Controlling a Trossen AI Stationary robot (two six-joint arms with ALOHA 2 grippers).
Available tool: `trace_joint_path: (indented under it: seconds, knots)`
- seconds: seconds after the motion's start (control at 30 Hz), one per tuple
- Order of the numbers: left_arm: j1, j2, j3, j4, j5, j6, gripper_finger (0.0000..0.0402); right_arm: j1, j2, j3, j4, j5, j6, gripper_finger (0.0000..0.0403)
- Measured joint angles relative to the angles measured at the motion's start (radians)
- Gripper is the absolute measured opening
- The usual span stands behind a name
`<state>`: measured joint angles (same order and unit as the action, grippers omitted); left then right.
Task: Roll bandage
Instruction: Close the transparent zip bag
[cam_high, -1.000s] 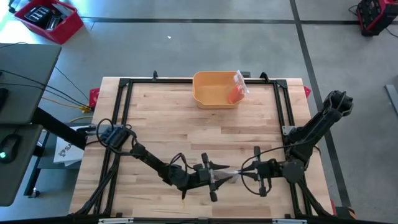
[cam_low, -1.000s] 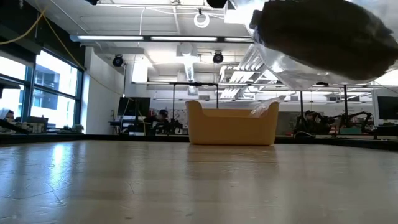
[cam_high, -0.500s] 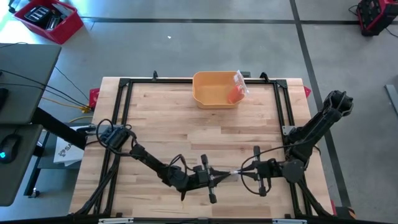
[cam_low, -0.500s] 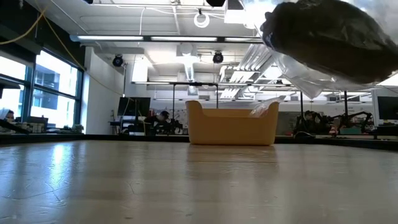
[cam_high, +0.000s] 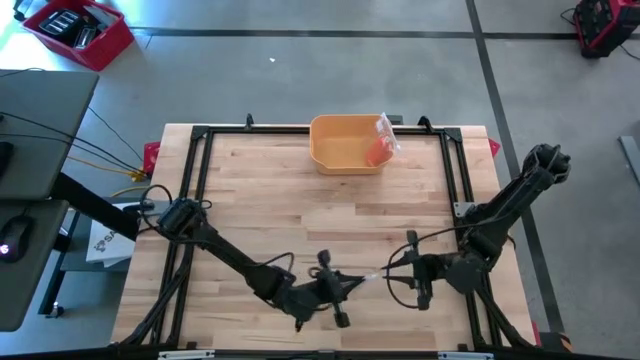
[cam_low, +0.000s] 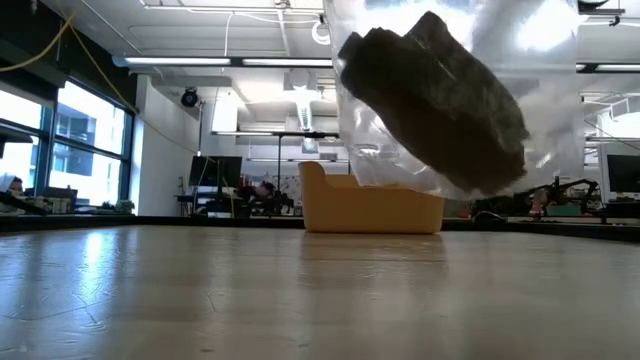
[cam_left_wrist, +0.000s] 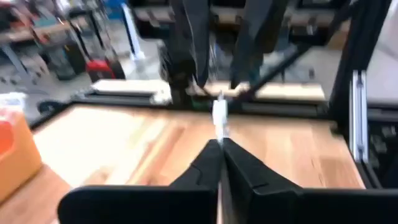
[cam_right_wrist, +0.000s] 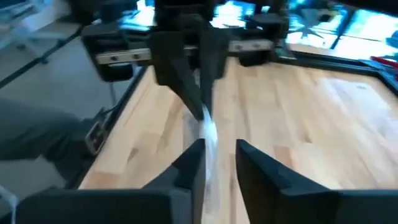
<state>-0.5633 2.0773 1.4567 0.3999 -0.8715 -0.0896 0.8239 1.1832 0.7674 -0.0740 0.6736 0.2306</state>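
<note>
Left gripper (cam_high: 345, 288) sits high over the near middle of the table (cam_high: 260, 190), fingers pressed together on the edge of a clear plastic bag (cam_high: 362, 281). In the left wrist view its two dark fingertips (cam_left_wrist: 219, 151) meet with no gap, a strip of clear film (cam_left_wrist: 219, 115) pinched between them.

Right gripper (cam_high: 393, 276) faces the left one from just beside it, on the same bag's other end. In the right wrist view its fingers (cam_right_wrist: 193, 163) stand a little apart, the film (cam_right_wrist: 205, 140) running along the inner face of one; whether they are clamped on it I cannot tell. The left gripper's closed tips (cam_right_wrist: 198, 106) show just beyond.

The bag hangs stretched between the two grippers, off the wood. In the low view the bag (cam_low: 540, 90) fills the upper right, with a dark, lumpy mass (cam_low: 435, 105) inside, presumably the bandage; detail cannot be made out.

Yellow bin (cam_high: 340, 150) at the far edge of the table, well apart from both grippers, holding a clear packet with an orange item (cam_high: 380, 145) at its right side.
</note>
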Motion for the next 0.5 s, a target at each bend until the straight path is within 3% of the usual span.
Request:
trace_joint_path:
  seconds: [0.17,0.4,0.5]
  knots:
    - [0.017,0.003,0.090,-0.234,0.059,-0.087,0.0001,-0.030,0.055,0.001,0.025,-0.067,-0.047,0.0084]
    - [0.020,0.004,0.093,-0.247,0.058,-0.091,0.0001,-0.033,0.085,0.001,0.042,-0.074,-0.056,0.0013]
    - [0.019,0.005,0.093,-0.247,0.062,-0.092,0.0000,-0.034,0.086,0.001,0.041,-0.074,-0.054,0.0010]
